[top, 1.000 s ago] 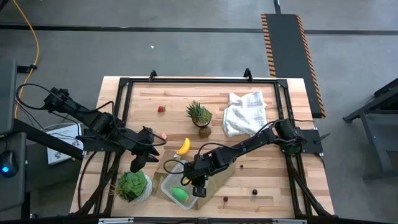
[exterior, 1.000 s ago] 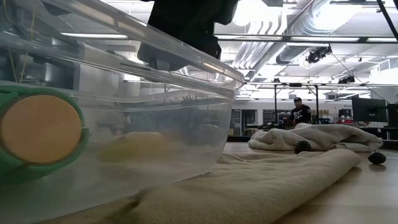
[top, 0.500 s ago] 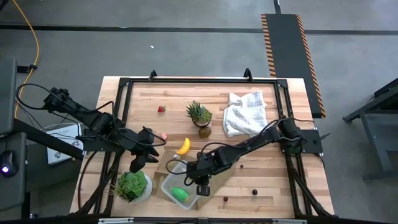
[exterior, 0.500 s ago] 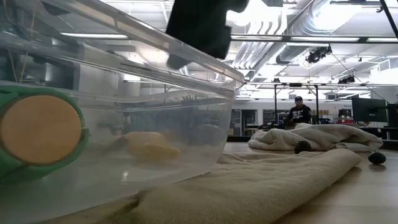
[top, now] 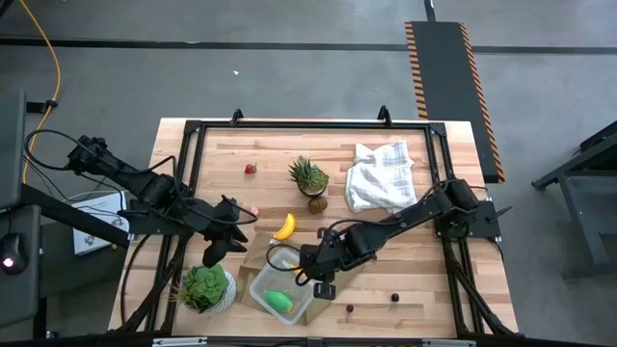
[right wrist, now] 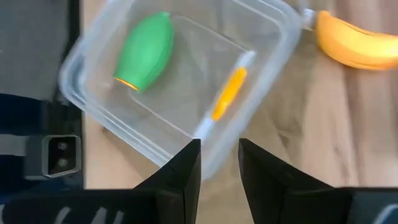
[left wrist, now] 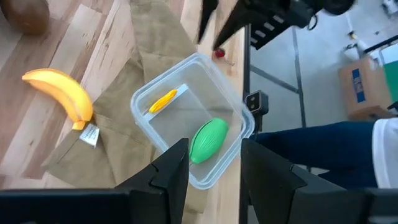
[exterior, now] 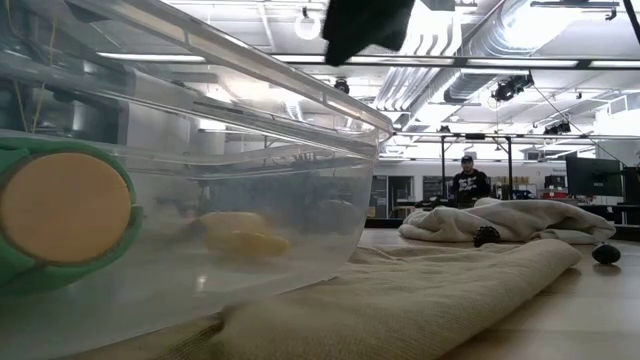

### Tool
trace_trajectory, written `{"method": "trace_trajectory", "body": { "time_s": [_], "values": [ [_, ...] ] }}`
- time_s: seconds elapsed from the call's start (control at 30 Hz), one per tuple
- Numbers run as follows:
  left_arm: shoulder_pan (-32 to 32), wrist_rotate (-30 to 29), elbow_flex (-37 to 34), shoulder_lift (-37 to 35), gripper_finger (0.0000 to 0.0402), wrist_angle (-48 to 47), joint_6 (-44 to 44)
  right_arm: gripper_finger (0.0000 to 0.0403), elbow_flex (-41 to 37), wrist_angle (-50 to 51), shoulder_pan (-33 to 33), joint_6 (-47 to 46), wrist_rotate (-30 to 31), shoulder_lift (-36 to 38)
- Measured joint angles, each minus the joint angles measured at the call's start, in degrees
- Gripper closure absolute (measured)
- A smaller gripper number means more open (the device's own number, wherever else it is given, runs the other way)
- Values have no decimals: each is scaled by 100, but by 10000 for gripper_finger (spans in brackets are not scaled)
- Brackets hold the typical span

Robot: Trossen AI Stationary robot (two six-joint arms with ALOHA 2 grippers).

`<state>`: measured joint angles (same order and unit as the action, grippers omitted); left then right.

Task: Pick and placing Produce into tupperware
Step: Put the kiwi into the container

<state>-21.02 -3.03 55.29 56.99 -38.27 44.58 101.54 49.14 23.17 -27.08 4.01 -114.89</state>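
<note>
The clear tupperware (top: 258, 287) stands on a flat brown cloth near the table's front edge. In it lie a green oval (right wrist: 144, 53) and a yellow-orange piece (right wrist: 227, 93). A yellow banana (top: 283, 226) lies on the wood just beyond the box. A red strawberry (top: 251, 169) and a brown kiwi (top: 316, 203) lie farther back. My right gripper (right wrist: 219, 165) hangs open above the box's right side, nothing between its fingers. My left gripper (left wrist: 214, 168) waits open and raised to the left of the box, pointing toward it.
A spiky potted plant (top: 308, 175) stands mid-table and a leafy plant in a white pot (top: 204, 287) at the front left. A white cloth (top: 381, 175) lies at the back right. Two small dark pieces (top: 350, 309) (top: 393, 298) sit front right. A person (exterior: 468, 185) stands far behind.
My right gripper has risen from the tupperware's rim and drawn back toward the table's right, tipping its fingers less steeply. In the low view it climbs nearly out of the picture's top. The yellow-orange piece now lies still on the box floor.
</note>
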Motion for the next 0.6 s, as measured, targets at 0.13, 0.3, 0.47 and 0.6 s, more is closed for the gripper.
{"method": "trace_trajectory", "body": {
  "time_s": [0.13, 0.3, 0.47, 0.6],
  "values": [
    [0, -93, 0, 0, 268, 97, 26, 305, 0, 297, 18, -146, 275, 128],
    [0, -109, 0, 0, 268, 156, 28, 305, 1, 751, 38, -410, 561, 263],
    [1, -111, 0, 0, 268, 238, 26, 305, 0, 1232, 53, -612, 690, 351],
    [0, -112, 0, 0, 268, 234, 27, 305, 0, 1514, 62, -734, 741, 506]
  ]
}}
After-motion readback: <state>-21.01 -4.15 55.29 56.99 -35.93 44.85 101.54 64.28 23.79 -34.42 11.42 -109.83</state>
